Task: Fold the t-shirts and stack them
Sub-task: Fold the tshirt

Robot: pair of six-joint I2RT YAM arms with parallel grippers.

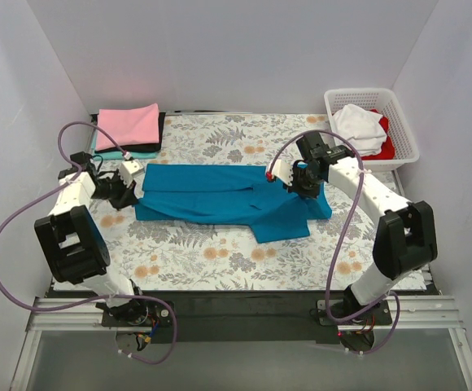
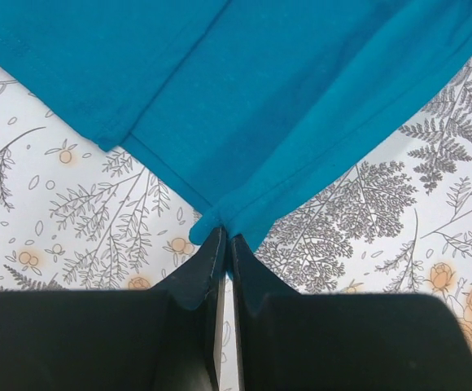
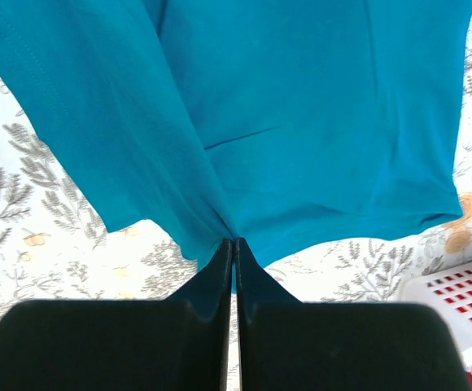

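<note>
A deep teal-blue t-shirt (image 1: 220, 194) lies stretched lengthwise across the floral table cloth, one sleeve sticking out toward the front. My left gripper (image 1: 127, 194) is shut on its left end; in the left wrist view the gripper (image 2: 224, 235) pinches a corner of the teal t-shirt (image 2: 285, 106). My right gripper (image 1: 304, 184) is shut on the right end, and in the right wrist view the gripper (image 3: 235, 242) bunches the teal t-shirt (image 3: 301, 122) between the jaws. Folded t-shirts, pink on top (image 1: 128, 125), are stacked at the back left.
A white lattice basket (image 1: 399, 151) at the back right holds white (image 1: 360, 126) and red cloth. Its corner (image 3: 456, 297) shows in the right wrist view. The floral table cloth (image 1: 220, 257) covers the table. White walls enclose three sides.
</note>
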